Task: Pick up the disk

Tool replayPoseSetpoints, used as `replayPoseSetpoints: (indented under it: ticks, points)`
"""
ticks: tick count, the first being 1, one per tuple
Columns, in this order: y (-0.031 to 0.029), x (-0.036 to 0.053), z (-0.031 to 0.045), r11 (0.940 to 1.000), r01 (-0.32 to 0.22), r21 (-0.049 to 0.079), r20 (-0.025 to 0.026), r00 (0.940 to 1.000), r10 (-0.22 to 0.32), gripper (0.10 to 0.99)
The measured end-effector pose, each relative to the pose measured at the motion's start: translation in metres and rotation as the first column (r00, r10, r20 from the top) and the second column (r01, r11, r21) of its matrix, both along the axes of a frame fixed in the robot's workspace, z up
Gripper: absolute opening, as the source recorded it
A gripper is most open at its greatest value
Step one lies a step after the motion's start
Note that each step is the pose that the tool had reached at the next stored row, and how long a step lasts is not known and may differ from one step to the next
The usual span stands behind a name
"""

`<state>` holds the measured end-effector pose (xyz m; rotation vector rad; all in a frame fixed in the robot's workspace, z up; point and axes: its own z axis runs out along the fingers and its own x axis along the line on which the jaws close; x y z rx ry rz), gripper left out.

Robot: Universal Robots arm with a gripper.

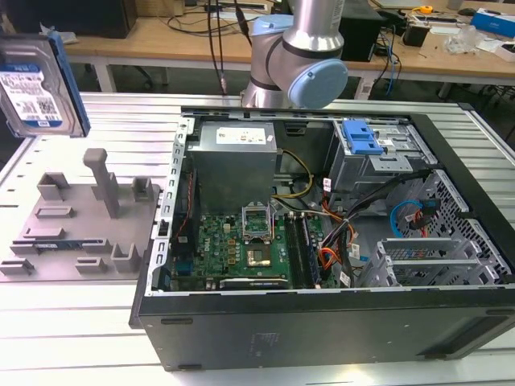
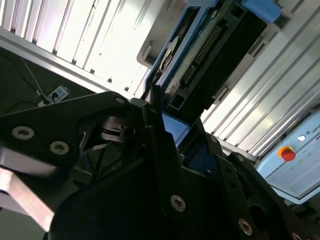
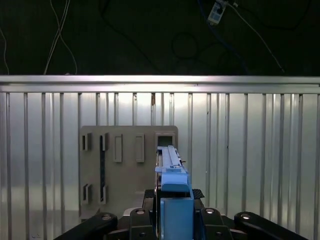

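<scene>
The disk (image 1: 36, 84), silver with a white-and-blue label and blue side rails, hangs upright in the air at the exterior view's upper left, well above the grey fixture plate (image 1: 80, 217). In the first wrist view I see the disk (image 3: 170, 160) edge-on, its blue rail clamped between the black fingers of my gripper (image 3: 173, 197), with the fixture plate (image 3: 127, 165) far below it. The second wrist view shows the disk's connector edge (image 2: 210, 45) sticking out past my gripper (image 2: 165, 120), which is shut on it.
An open black computer case (image 1: 322, 241) with motherboard, cables and a blue caddy (image 1: 360, 137) fills the middle of the slatted metal table (image 1: 72, 322). The arm's base (image 1: 298, 56) stands behind the case. Benches with clutter sit beyond.
</scene>
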<state>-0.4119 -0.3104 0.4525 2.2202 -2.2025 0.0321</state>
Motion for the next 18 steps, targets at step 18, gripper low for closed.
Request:
replayPoseSetpoints:
  ticks: [18]
  points:
    - [0.0, 0.0002, 0.0393, 1.0, 0.0, 0.003, 0.0, 1.0, 0.0, 0.365]
